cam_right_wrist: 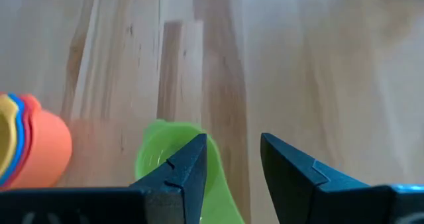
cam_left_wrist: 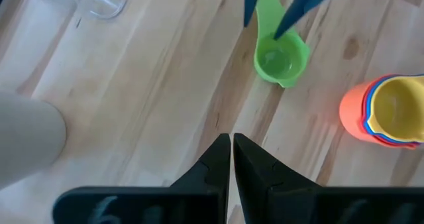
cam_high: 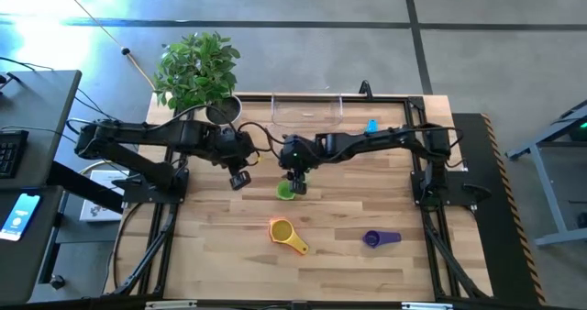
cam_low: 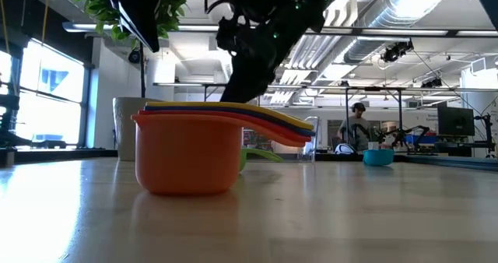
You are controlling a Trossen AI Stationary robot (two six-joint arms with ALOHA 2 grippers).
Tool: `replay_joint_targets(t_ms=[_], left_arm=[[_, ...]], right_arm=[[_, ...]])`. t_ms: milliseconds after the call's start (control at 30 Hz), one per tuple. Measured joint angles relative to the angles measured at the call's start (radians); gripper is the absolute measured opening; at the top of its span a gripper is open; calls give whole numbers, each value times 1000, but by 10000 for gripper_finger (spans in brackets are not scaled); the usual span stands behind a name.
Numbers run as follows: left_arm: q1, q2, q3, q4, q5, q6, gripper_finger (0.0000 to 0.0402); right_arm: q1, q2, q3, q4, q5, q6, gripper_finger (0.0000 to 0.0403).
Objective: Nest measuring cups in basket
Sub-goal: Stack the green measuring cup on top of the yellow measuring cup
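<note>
A green measuring cup (cam_high: pixel 286 192) sits on its base mid-table, handle pointing mainly to the right. My right gripper (cam_high: pixel 295 183) hovers open just over it, one finger on each side of the handle (cam_left_wrist: pixel 267 8); no touch shows. My left gripper (cam_high: pixel 240 178) hangs shut to its left, over bare wood, holding nothing. A nested stack (cam_high: pixel 282 231), orange outside and yellow inside, stands nearer the front. The purple cup (cam_high: pixel 380 238) lies front right, and the light blue cup (cam_high: pixel 371 125) far right. The clear basket (cam_high: pixel 307 109) stands at the far edge.
A white pot with a leafy plant (cam_high: pixel 218 108) stands at the far left, beside the basket. In the low view a person (cam_low: pixel 358 127) shows in the room behind the table. Bare wood lies along the table's near edge, left of the stack.
</note>
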Motion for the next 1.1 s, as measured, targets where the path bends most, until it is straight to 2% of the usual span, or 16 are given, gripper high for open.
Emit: replay_joint_targets(t_ms=[300, 933, 1100], left_arm=[[41, 0, 0, 4, -2, 2, 10], [77, 1, 1, 6, -1, 13, 10], [77, 1, 1, 7, -1, 14, 10]], right_arm=[[0, 75, 0, 0, -26, -33, 132], [-6, 132, 0, -21, -2, -43, 132], [-7, 132, 0, -17, 18, -13, 99]])
